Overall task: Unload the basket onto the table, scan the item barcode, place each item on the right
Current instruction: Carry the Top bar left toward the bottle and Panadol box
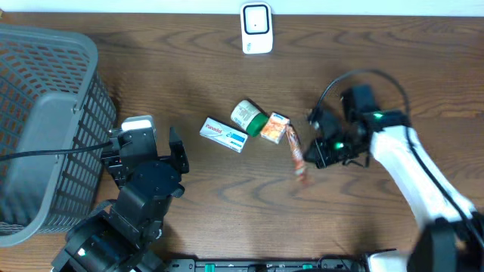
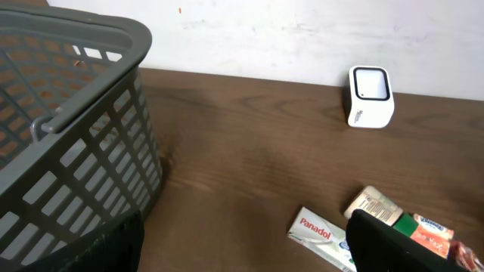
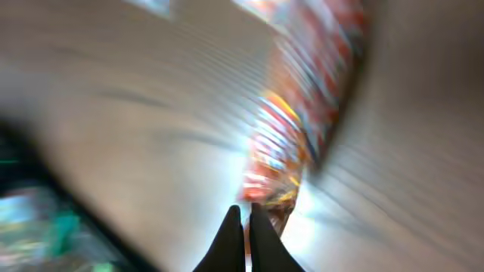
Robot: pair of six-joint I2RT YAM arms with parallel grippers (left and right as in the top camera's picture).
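A long orange-red snack packet (image 1: 296, 153) lies right of the middle, and my right gripper (image 1: 308, 157) is shut on its edge. The right wrist view is badly blurred: the black fingers meet at the gripper tip (image 3: 246, 215), pinching the lower end of the packet (image 3: 302, 128). No barcode is legible. The white scanner (image 1: 256, 29) stands at the table's far edge, also seen in the left wrist view as the scanner (image 2: 370, 96). My left gripper (image 1: 144, 155) stands open at the lower left with nothing in it; its opening (image 2: 249, 257) faces bare wood.
A Panadol box (image 1: 224, 134), a green-capped bottle (image 1: 248, 116) and a small orange box (image 1: 275, 128) lie together mid-table. A grey plastic basket (image 1: 45, 113) fills the far left, close beside the left arm. A black cable loops over the right arm.
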